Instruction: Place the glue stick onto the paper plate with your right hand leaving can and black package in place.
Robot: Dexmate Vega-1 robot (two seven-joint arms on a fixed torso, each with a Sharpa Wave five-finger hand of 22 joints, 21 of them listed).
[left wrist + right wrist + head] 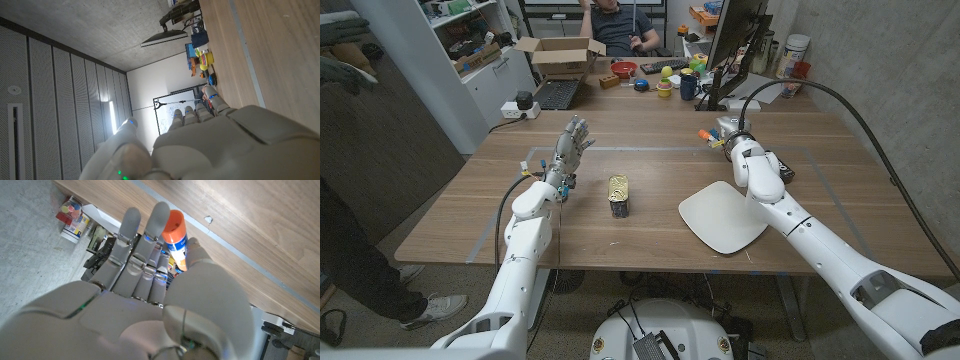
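Raised over the left part of the wooden surface (650, 165), the white left hand (571, 142) with fingers apart, gripping nothing; seen along its palm in the left wrist view (210, 145), fingers reaching toward the far clutter. Just right of that arm, near the middle of the surface, a small yellow-labelled can (619, 187) standing upright with a dark base, possibly the black package beneath or beside it, though too small to tell. Further right, a white paper plate (722, 217) lying toward the near edge, partly covered by the right forearm, nothing on its visible part. Beyond the plate, at the far right part of the surface by a strip of pale tape, the white right hand (730, 137) wrapped around a glue stick with an orange cap (704, 136), the cap poking out on the left of the fingers. In the right wrist view, the right hand (150, 305) closed on the glue stick (176, 237), orange cap and white printed body pinched between the fingers (131, 240) and the thumb, held above the surface and well apart from the plate. Behind the surface, a cardboard box (558, 55), a laptop, coloured small items, a dark monitor (735, 40) and a seated person (620, 25) at the far end.
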